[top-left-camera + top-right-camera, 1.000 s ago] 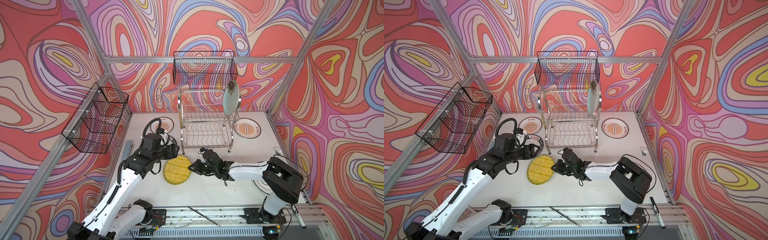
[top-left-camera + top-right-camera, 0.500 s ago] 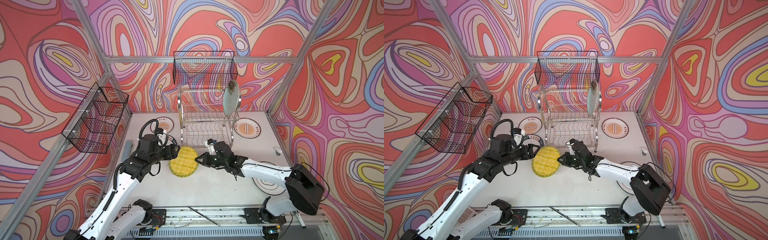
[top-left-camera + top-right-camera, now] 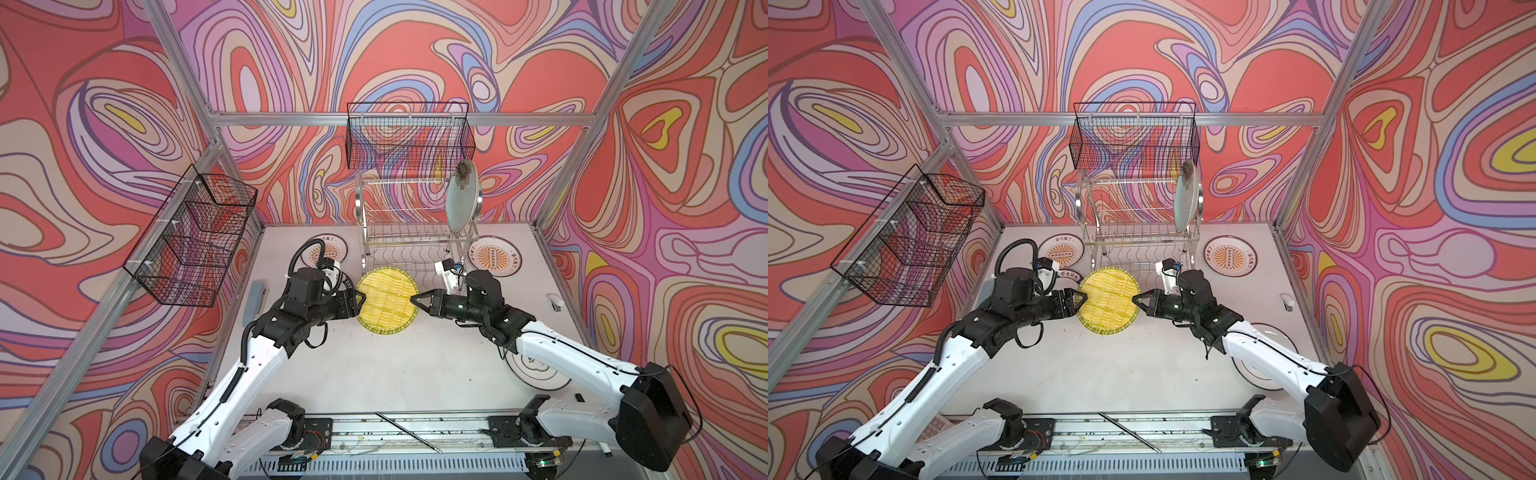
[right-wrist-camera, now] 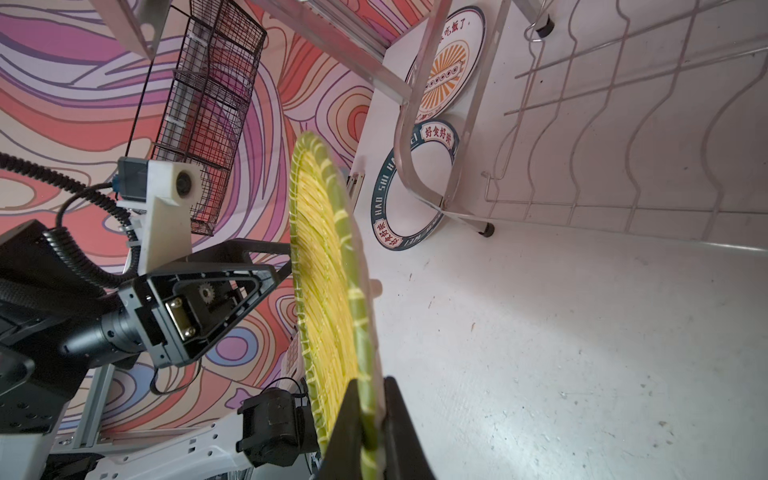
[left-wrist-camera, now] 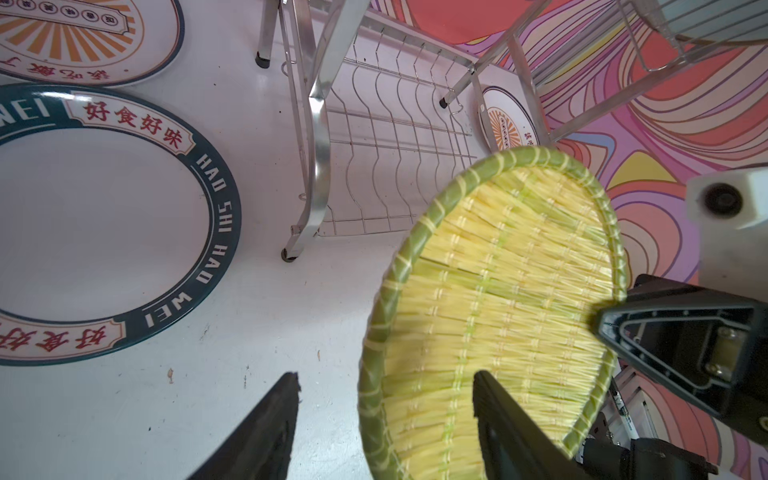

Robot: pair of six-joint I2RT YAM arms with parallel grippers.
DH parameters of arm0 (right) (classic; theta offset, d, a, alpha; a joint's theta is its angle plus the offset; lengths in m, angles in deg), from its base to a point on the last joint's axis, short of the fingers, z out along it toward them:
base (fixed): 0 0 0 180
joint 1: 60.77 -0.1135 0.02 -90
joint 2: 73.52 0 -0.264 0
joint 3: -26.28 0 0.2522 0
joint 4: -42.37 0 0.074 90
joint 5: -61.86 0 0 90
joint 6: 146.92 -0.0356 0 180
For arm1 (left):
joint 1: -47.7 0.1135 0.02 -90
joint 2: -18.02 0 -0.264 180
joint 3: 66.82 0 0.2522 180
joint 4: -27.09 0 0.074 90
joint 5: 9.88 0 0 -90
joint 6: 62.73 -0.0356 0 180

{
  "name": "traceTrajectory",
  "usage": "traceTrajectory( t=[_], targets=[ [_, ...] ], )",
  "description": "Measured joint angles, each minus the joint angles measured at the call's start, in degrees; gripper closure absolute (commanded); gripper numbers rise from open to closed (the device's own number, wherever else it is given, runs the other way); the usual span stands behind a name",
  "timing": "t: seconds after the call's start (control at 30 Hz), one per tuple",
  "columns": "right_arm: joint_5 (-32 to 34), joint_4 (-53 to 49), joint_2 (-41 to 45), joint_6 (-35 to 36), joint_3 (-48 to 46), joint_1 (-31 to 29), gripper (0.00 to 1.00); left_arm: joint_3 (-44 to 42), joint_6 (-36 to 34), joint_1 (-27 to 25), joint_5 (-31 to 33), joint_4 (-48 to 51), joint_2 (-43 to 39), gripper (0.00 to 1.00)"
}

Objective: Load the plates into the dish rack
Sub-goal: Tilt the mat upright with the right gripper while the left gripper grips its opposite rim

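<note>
The dish rack (image 3: 360, 224) stands at the far middle of the table (image 3: 395, 374). Its slotted upper tier holds one item, the pale aqua plate (image 3: 463, 201), which stands on edge at the right end.

Just near of the rack's lower shelf, the yellow woven plate (image 3: 386, 301) is tipped up almost on edge, its face towards the near side of the table. Its lowest rim clears the table. The right gripper (image 3: 414, 300) has its fingers pressed together on the plate's right rim; the right wrist view shows one finger on each face. The left gripper (image 3: 360, 297) is at the opposite rim with its fingers (image 5: 286, 399) spread apart, one on each side of the edge and neither pinching it.

The other plates lie flat on the table:
- An orange-sunburst plate (image 3: 326, 255) lies left of the rack.
- A second orange-sunburst plate (image 3: 494, 258) lies right of it.
- The white plate with the dark-green lettered rim (image 5: 216, 199) lies under the left arm.
- The black-ringed white plate (image 3: 536, 374) lies near right, partly under the right arm.

One black mesh basket (image 3: 195, 237) hangs on the left wall and another (image 3: 409, 135) on the far wall above the rack.
</note>
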Motion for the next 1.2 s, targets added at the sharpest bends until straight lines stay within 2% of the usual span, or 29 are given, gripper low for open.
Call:
traceTrajectory(
  t=[0.33,0.83,1.2],
  targets=[
    [-2.5,3.7,1.1,0.3,-3.3,1.8,1.0,-1.6,0.2,0.0,-4.1,-3.2,1.2,0.34],
    [-4.4,17.7,1.9,-1.4,-10.6,2.9,1.0,-2.7,1.6,0.0,-12.4,-10.0,1.2,0.47],
    [-4.8,21.8,2.1,-2.3,-11.0,3.8,1.0,-2.8,2.1,0.4,-14.5,-13.0,0.1,0.67]
  ],
)
